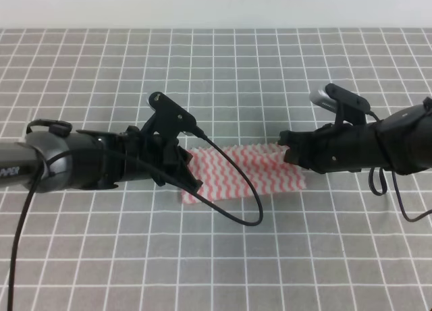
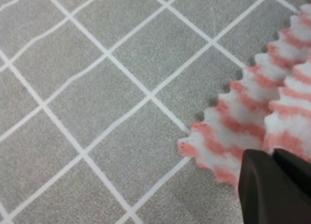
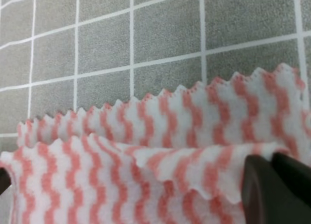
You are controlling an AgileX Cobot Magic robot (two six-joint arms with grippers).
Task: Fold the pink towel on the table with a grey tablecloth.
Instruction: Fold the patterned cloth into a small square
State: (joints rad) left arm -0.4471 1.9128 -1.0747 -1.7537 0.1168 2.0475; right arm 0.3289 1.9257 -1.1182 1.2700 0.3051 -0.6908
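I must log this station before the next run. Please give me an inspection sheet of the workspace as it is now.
Surface: table with a grey tablecloth, white grid, flat.
Job's things: pink towel lies between the arms; the right wrist view shows one layer over another.
Clutter: nothing seen.
Grippers: left gripper at the towel's left end, right gripper at its upper right corner; the jaws are closed on the towel.
Cables: black cable loops over the towel.
Surroundings: pale wall behind the table.

The table with a grey tablecloth (image 1: 223,81), ruled by thin white lines into small squares, fills the exterior high view. The pink towel (image 1: 251,171) lies directly on it near the middle, its zigzag-cut edges resting on the cloth.
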